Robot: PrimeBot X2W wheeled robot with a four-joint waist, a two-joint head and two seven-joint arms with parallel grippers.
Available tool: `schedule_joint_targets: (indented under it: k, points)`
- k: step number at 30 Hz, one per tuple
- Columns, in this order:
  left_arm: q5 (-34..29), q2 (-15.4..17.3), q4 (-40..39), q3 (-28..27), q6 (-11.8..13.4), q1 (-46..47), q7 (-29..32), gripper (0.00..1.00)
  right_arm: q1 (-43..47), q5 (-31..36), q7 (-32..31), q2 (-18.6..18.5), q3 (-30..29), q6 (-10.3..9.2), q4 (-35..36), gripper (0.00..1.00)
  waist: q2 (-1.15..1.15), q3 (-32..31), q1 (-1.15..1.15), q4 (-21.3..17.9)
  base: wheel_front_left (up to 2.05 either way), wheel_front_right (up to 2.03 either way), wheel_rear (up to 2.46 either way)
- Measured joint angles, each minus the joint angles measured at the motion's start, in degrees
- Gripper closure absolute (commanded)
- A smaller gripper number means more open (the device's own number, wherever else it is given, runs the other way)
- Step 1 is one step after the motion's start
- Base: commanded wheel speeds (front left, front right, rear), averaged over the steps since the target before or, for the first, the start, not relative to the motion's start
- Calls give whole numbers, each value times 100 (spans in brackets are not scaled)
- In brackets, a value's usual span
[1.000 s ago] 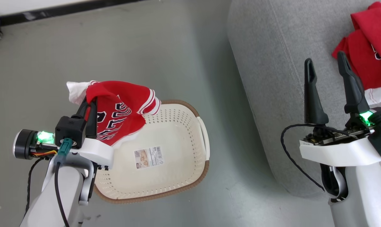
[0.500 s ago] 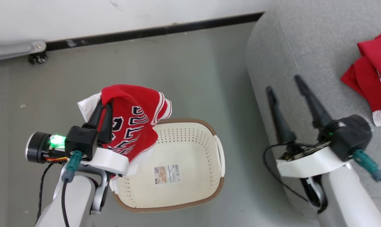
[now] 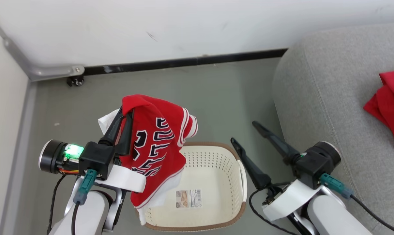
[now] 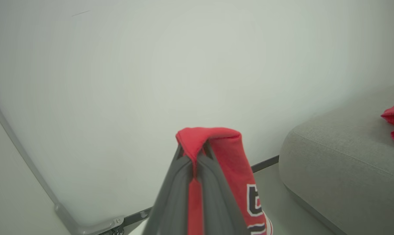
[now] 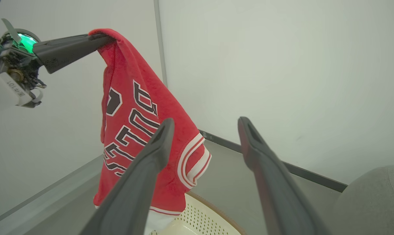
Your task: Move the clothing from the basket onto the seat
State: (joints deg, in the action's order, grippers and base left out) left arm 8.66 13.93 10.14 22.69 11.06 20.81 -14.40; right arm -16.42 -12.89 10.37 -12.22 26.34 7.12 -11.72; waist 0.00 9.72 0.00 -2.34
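Now our lettered garment [image 3: 158,147] hangs above the basket [image 3: 216,169], pinched by our left gripper [image 3: 126,112], while the other garment [image 3: 387,107] lies on the seat [image 3: 330,98], well in from its corner: one carry left, we judge. Our right gripper [image 3: 243,132] stands spread, empty. The head view shows the basket's bare floor; the left wrist view, the clamped fold.

left pincer [image 3: 125,112] pinched closed, right pincer [image 3: 243,131] spread wide
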Motion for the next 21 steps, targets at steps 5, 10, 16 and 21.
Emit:
schedule_joint_targets:
  k: [5, 10, 16, 21]
  points:
    - [-45, 12, -277, 111, -55, -49, -1, 100, 25, -449, -190, -291, 571, 0, 82, 0, 0, -274, 0, 139, 0, 0, 0]
    - [-52, 51, -524, 175, -201, -52, -7, 100, 198, -792, -367, -553, 956, 0, 226, 0, 0, -485, 0, 215, 0, 0, 0]
    - [-55, 78, -770, 210, -345, -51, -8, 100, 271, -1152, -490, -829, 1133, 0, 400, 0, 0, -673, 0, 255, 0, 0, 0]
    - [32, 98, -907, 185, -417, -51, -8, 100, 369, -1425, -588, -1101, 1184, 0, 525, 0, 0, -829, 0, 263, 0, 0, 0]
